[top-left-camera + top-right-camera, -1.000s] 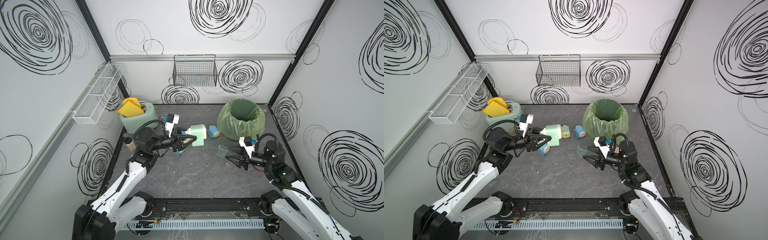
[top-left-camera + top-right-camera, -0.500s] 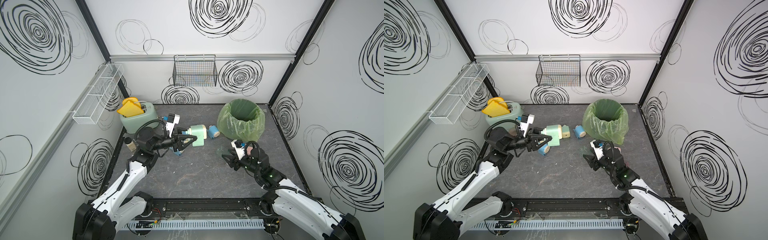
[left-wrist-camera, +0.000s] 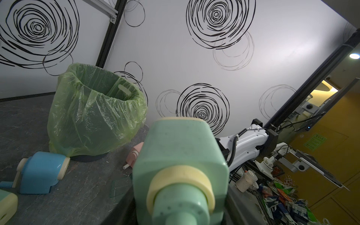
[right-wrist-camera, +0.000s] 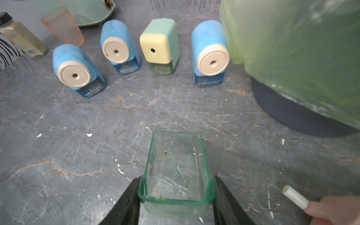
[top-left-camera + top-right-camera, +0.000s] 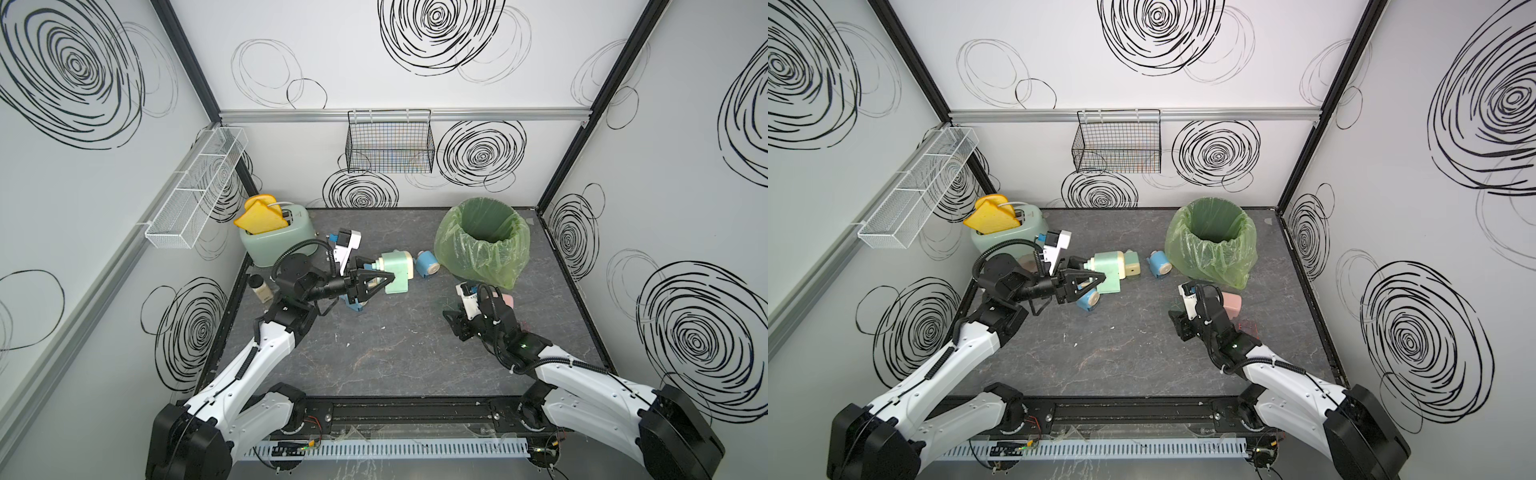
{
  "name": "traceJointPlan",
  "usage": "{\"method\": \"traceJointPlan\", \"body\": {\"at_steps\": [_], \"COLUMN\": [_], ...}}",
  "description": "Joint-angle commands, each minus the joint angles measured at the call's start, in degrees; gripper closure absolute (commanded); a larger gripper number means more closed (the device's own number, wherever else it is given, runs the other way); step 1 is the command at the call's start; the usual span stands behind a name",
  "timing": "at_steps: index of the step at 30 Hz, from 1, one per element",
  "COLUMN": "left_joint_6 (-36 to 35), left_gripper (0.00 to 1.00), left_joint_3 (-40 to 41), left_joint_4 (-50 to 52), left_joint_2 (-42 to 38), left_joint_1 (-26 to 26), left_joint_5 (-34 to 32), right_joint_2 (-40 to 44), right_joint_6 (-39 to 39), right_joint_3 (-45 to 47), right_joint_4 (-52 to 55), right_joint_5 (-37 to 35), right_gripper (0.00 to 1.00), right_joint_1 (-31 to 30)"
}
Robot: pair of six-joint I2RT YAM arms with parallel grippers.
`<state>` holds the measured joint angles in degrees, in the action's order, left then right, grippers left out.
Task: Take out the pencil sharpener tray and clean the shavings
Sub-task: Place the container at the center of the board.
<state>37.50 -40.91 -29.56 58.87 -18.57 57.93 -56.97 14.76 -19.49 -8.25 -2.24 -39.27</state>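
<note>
Think of the table (image 5: 386, 361) as a clock, with six o'clock at the robot's side and twelve at the back wall.

Nearest, a little toward four o'clock from the middle, the right gripper (image 4: 176, 180) is squeezed onto the tray (image 4: 175, 155). A black finger (image 4: 127, 201) presses on each long side. The tray is see-through with a green rim. It is out of its sharpener and low over the table, with only a few brown crumbs inside. I cannot tell if it touches the table. Small white bits lie around it.

Just beside the right arm, at three o'clock, a pink sharpener (image 5: 1231, 303) sits on the table.

Further in, toward ten o'clock, the left gripper (image 5: 380, 269) is clamped on a green sharpener (image 3: 181, 155) and holds it up off the table. Its knob end points at the wrist.

Behind that is a row of blue sharpeners (image 4: 119, 46) with a second green sharpener (image 4: 159, 44) standing between two of them. Their trays are in place.

At one o'clock stands the bin (image 5: 482, 249) with a green bag.

At eleven o'clock is a toaster (image 5: 291, 243) with yellow toast (image 5: 259, 218). A pink cup (image 4: 62, 25) and a small bottle (image 4: 21, 35) are near it.

A black wire basket (image 5: 390, 143) hangs on the back wall, and a white wire shelf (image 5: 195, 187) on the left wall.
</note>
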Motion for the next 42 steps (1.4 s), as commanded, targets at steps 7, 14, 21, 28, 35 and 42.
{"method": "traceJointPlan", "body": {"at_steps": [7, 14, 21, 28, 35, 42], "left_joint_6": [-1.1, -1.4, -1.6, -1.9, -3.4, -6.1], "left_gripper": [0.89, 0.89, 0.89, 0.89, 0.89, 0.88], "left_joint_3": [-0.3, -0.3, -0.2, 0.0, 3.4, 19.8], "left_joint_4": [-2.0, -1.7, -1.4, -1.0, 0.9, -12.3], "left_joint_2": [-0.1, -0.1, 0.0, -0.1, -0.6, -7.1], "left_joint_1": [0.6, 0.5, 0.6, 0.5, -5.5, -21.0], "left_joint_5": [-0.1, -0.2, -0.3, -0.8, -7.9, -30.7], "right_joint_2": [-5.8, -6.5, -3.5, 1.2, 2.8, 5.6], "right_joint_6": [8.2, 12.2, 14.3, 14.6, 15.9, 17.2], "right_joint_3": [1.2, 1.5, 3.1, 2.6, -2.2, -8.3], "right_joint_4": [-2.2, 2.1, 5.8, 8.2, 10.5, 15.9], "right_joint_5": [-6.0, -10.8, -9.2, -9.2, -10.7, 0.7], "right_gripper": [0.63, 0.48, 0.35, 0.25, 0.01, 0.01], "right_joint_1": [-8.9, -14.7, -16.7, -16.8, -16.3, -4.9]}}
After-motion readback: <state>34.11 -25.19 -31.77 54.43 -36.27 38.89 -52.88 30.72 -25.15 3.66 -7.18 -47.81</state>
